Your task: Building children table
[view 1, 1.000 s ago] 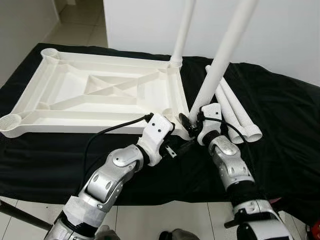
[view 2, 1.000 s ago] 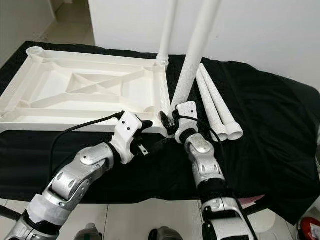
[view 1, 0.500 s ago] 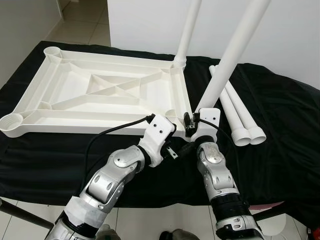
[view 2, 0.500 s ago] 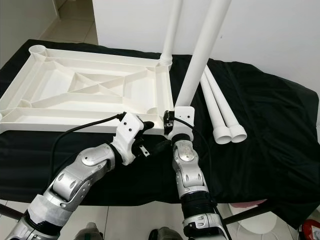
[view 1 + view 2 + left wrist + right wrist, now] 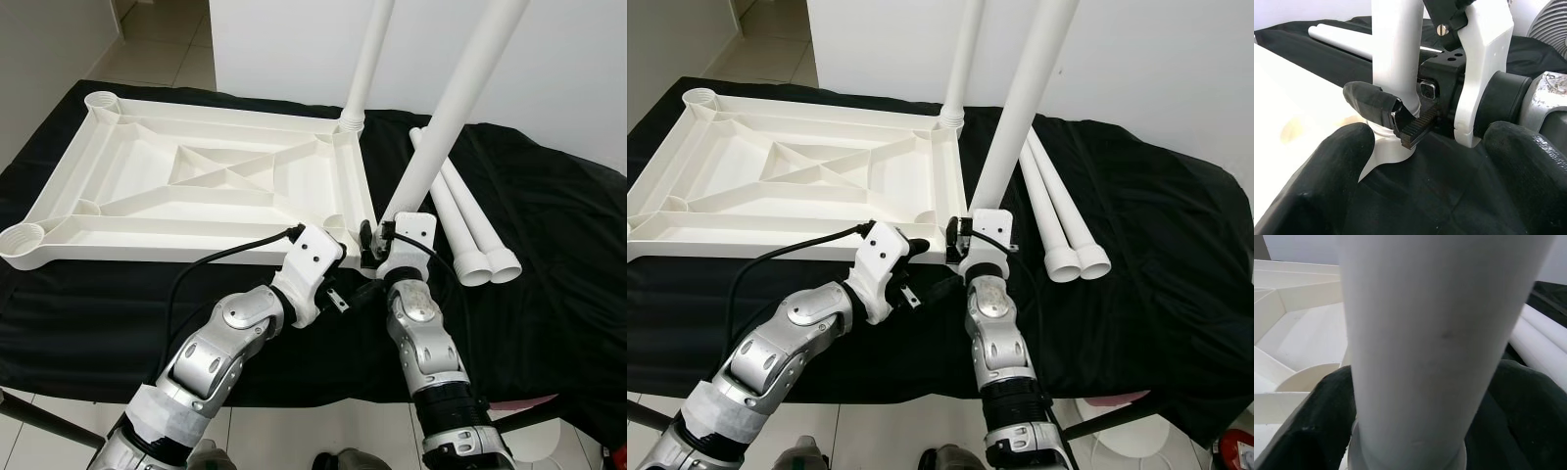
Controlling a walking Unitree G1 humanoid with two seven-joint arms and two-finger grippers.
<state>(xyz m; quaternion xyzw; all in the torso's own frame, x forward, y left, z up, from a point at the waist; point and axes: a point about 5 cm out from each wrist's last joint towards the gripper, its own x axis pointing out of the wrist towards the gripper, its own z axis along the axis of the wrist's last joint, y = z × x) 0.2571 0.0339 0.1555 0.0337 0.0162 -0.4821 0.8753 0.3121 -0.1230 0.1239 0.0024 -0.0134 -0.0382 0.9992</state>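
Right gripper (image 5: 1400, 120) clamped on smooth white plastic tube leg (image 5: 446, 117) at its base, leg seated in near corner socket of ribbed white tabletop (image 5: 196, 186), upside down on black cloth (image 5: 549, 235). Left gripper (image 5: 358, 291) just beside, fingers spread wide, holding nothing. Two spare legs (image 5: 470, 230) lie right

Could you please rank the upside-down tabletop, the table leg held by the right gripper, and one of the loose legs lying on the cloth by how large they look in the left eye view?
1. Tabletop, largest.
2. Held leg at the right gripper; runs out of frame and is nearer.
3. Loose leg, smallest, though probably the same part.
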